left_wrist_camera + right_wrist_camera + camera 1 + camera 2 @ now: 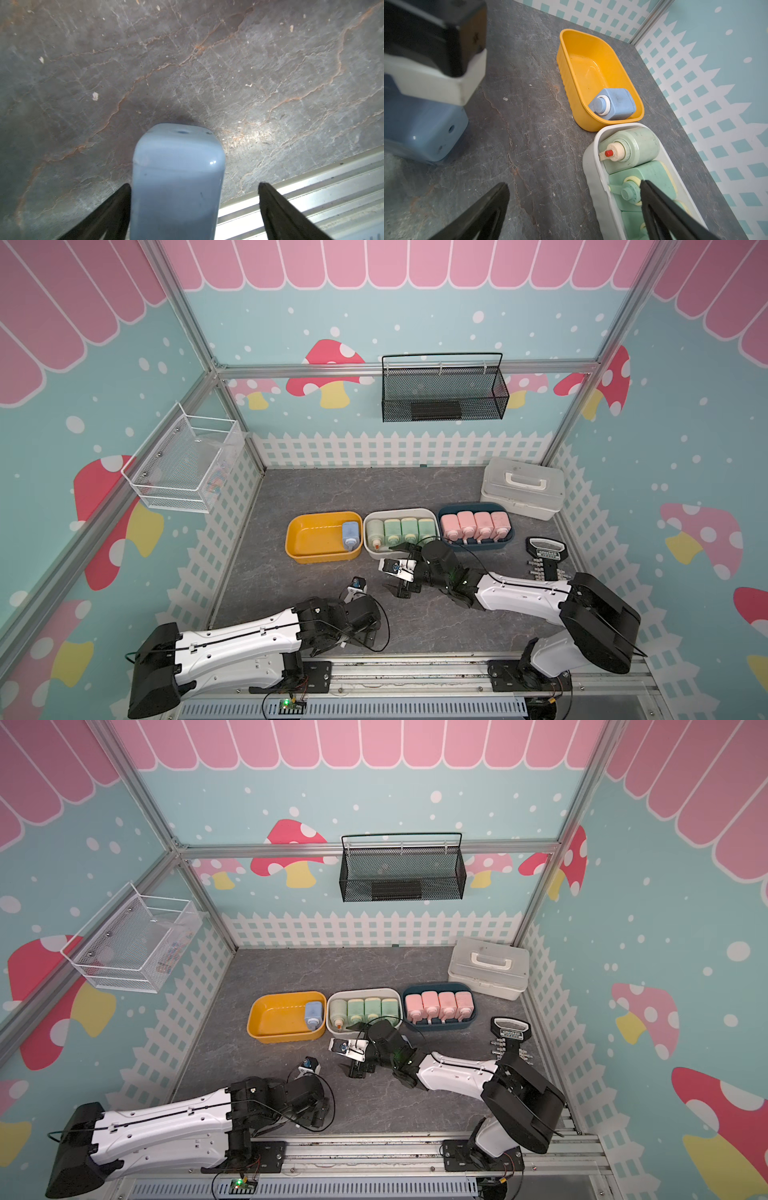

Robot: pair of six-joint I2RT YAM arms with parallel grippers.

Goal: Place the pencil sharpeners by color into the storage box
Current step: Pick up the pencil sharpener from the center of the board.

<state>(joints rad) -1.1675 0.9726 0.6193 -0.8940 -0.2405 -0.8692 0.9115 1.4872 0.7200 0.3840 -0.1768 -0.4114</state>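
Left jaws are open with a blue pencil sharpener (178,176) between them: one jaw touches its side, the other stands apart. Right jaws are spread wide, one tip over the green sharpeners (641,143) in the white tray (591,187). Another blue sharpener (616,104) lies ahead in the yellow tray (583,68).

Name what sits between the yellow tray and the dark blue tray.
The white tray, holding four green sharpeners, fills that stretch; both top views show it.
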